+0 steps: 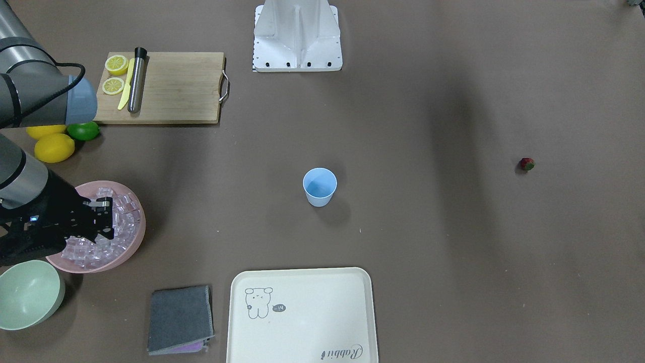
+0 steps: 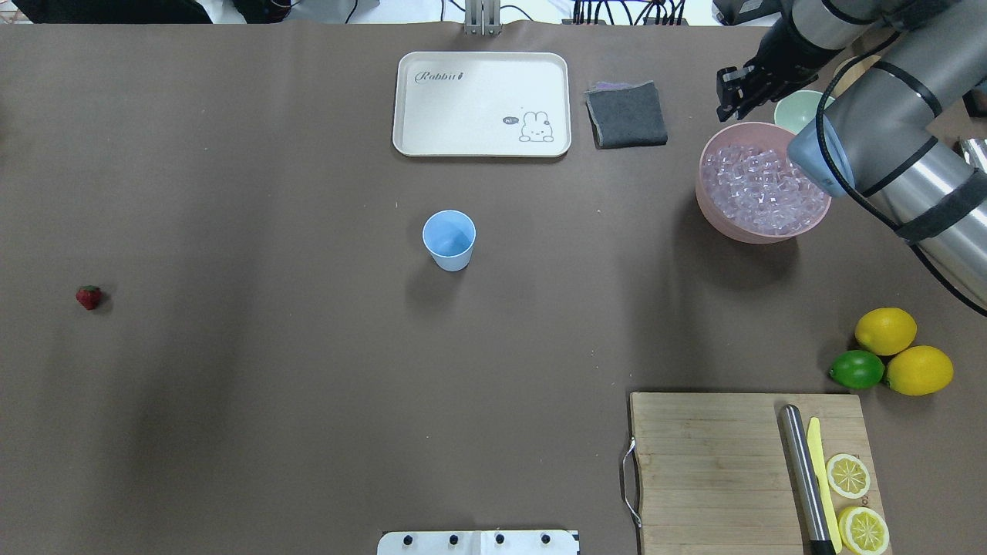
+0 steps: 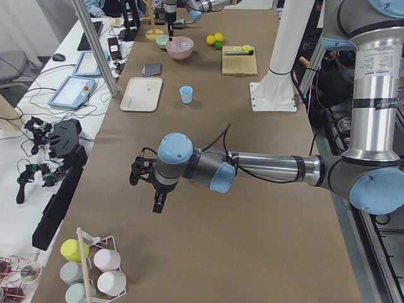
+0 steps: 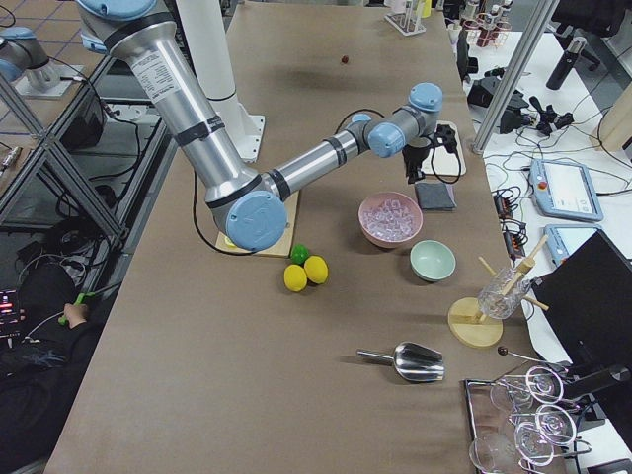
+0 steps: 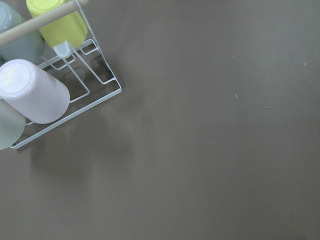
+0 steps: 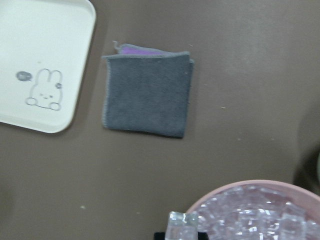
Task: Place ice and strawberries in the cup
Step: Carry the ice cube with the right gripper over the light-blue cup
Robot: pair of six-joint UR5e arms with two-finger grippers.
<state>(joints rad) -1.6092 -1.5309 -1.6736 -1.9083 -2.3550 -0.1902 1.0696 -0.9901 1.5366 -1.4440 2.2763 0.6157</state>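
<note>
The light-blue cup (image 2: pixel 449 239) stands upright mid-table and looks empty. Ice (image 2: pixel 759 193) fills a pink bowl (image 2: pixel 721 212) on the robot's right side. My right gripper (image 2: pixel 729 104) hangs over that bowl's far rim. In the right wrist view it is shut on one clear ice cube (image 6: pixel 182 224) held above the bowl's edge. One small strawberry (image 2: pixel 89 297) lies alone far to the robot's left. My left gripper (image 3: pixel 158 203) hovers over bare table near the cup rack, well away from the berry. Whether it is open or shut I cannot tell.
A cream tray (image 2: pixel 482 146) and a folded grey cloth (image 2: pixel 626 114) lie beyond the cup. A pale-green bowl (image 2: pixel 798 108) sits behind the pink one. Two lemons and a lime (image 2: pixel 856 369) lie near a cutting board (image 2: pixel 709 462) holding lemon slices, a knife and a steel rod. A cup rack (image 5: pixel 60 85) stands at the left end.
</note>
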